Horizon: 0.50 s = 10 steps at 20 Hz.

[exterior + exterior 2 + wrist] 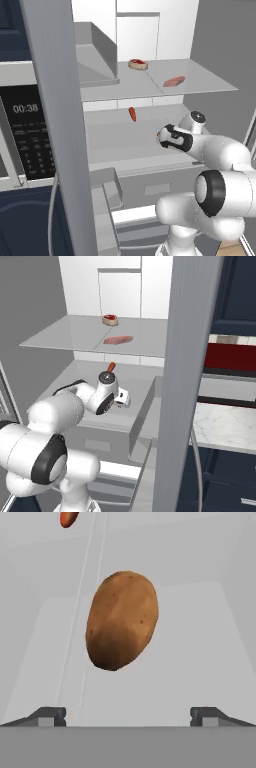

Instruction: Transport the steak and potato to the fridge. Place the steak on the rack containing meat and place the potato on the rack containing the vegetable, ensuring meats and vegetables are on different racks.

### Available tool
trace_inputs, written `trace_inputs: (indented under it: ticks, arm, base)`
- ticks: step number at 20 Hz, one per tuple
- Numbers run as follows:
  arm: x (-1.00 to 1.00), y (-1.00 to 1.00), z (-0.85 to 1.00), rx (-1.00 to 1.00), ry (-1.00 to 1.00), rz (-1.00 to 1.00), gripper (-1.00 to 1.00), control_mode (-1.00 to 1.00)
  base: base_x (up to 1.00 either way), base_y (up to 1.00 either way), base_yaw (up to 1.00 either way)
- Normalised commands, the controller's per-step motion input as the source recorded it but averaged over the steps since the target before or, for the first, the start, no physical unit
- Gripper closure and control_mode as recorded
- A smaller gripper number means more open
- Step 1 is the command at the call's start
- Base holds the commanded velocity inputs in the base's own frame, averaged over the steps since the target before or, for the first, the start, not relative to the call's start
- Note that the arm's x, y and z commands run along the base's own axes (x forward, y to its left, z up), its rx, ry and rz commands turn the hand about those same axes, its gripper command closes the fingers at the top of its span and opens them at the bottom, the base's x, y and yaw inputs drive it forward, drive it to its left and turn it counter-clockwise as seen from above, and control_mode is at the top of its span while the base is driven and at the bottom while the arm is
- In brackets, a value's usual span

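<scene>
A brown potato [122, 627] lies on the lower fridge rack [112, 137], just beyond my fingertips and free of them. My gripper [128, 717] is open, its fingers spread wide with nothing between them. From the base the hand [172, 138] reaches in over this rack. On the same rack, further back, lies a small red-orange vegetable [132, 114] [67, 518]. The steak [138, 63], round with a red centre and tan rim, sits on the upper rack [210, 82] beside a pink slab of meat [174, 81].
The open fridge door [57, 125] stands close on the left, with door bins [107, 192] low down. A microwave [25, 132] is behind it. The fridge's grey side wall [30, 301] bounds the racks, and drawers [97, 443] sit below the lower rack.
</scene>
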Motion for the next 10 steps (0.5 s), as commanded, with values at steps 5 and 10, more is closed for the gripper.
trace_inputs:
  ticks: [5,10]
  arm:
    - [-0.94,0.10,0.13,0.00,-0.08,0.00,-1.00,-1.00]
    - [-1.00,0.04,0.69,0.00,0.02,-0.01,-1.00,-1.00]
  base:
    - [0.00,0.00,0.00]
    - [0.00,0.00,0.00]
